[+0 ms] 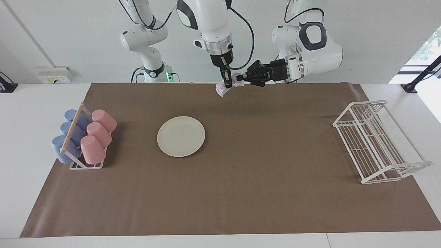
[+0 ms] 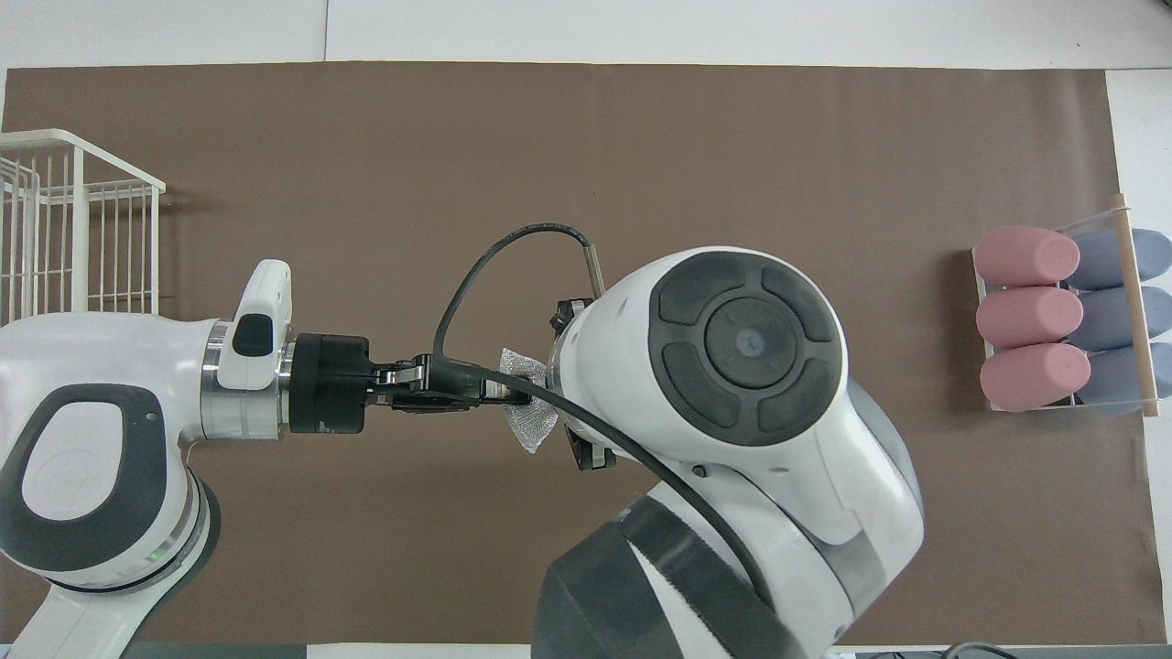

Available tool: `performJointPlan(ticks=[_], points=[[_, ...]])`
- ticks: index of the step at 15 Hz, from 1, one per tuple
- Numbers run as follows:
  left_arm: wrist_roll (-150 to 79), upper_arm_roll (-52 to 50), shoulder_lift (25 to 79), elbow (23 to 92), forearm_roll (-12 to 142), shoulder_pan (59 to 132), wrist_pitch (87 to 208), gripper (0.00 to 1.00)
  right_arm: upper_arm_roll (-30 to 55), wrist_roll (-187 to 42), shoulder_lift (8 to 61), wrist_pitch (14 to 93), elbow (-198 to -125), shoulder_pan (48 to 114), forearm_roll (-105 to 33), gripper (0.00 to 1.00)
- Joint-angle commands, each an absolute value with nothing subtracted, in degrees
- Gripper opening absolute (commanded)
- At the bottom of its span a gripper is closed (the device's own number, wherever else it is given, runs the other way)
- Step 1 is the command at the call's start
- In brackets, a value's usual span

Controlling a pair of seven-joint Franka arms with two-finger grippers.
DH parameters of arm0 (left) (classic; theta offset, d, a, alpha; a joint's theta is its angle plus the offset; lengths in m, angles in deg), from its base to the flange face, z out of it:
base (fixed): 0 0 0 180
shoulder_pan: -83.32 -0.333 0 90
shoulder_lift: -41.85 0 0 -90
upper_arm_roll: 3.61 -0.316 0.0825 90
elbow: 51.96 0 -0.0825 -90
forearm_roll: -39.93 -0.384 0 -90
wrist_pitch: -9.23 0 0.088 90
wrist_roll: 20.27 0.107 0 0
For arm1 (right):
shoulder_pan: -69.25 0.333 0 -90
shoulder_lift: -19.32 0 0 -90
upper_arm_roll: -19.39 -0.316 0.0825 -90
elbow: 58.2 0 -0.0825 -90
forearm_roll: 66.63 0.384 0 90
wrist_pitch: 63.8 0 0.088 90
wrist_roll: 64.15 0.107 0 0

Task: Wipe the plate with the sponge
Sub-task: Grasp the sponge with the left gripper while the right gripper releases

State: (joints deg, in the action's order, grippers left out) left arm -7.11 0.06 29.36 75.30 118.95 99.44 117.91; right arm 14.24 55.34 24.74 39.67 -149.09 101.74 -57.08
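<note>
Sponge: silvery mesh sponge [image 1: 222,86] is up in the air between the 2 grippers, over the brown mat [image 1: 241,193] near its middle. In the overhead view it shows as a grey crinkled wad [image 2: 529,423] under the cable.
R gripper: right gripper [image 1: 227,84] points straight down, fingers closed on the sponge from above. The lower part of the sponge hangs under its tips.
L gripper: left gripper [image 1: 241,78] lies horizontal and comes in sideways, from the L arm's end of the table. Its fingertips are pressed together on the sponge's upper edge, just beside the R gripper's fingers. So both grippers pinch the same sponge at this moment.
Plate: cream-white plate [image 1: 181,136] lies flat on the mat, well apart from both grippers, below them in the facing view, a bit toward the R arm's end. Nothing on it, nothing touches it. In the overhead view the R arm hides it.
Cups: pink cups [image 1: 96,135] and blue cups [image 1: 69,135] lie on their sides in a small holder [image 1: 86,166] at the R arm's end, far from both grippers.
Rack: white wire rack [image 1: 375,141] stands at the L arm's end, also far from the grippers.
</note>
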Motion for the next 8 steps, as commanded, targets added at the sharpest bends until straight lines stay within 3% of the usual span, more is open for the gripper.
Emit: performJointPlan(ticks=[1,2,3,8], points=[[-7.97,-0.62,28.32,76.18,119.38,100.29,118.21,0.00,14.29,50.39,24.86,39.21,-148.55,100.71,-57.84,0.53],[-8.06,-0.62,28.32,76.18,119.38,100.29,118.13,0.00,14.29,50.80,24.86,39.38,-148.99,100.71,-57.84,0.91],[-8.23,-0.62,28.32,76.18,119.47,100.29,118.13,0.00,14.46,50.72,24.77,39.56,-148.99,100.71,-57.84,1.00],[-9.11,-0.71,28.32,76.10,119.38,99.76,118.21,0.00,14.47,46.87,24.42,39.65,-150.22,99.05,-58.27,1.00]])
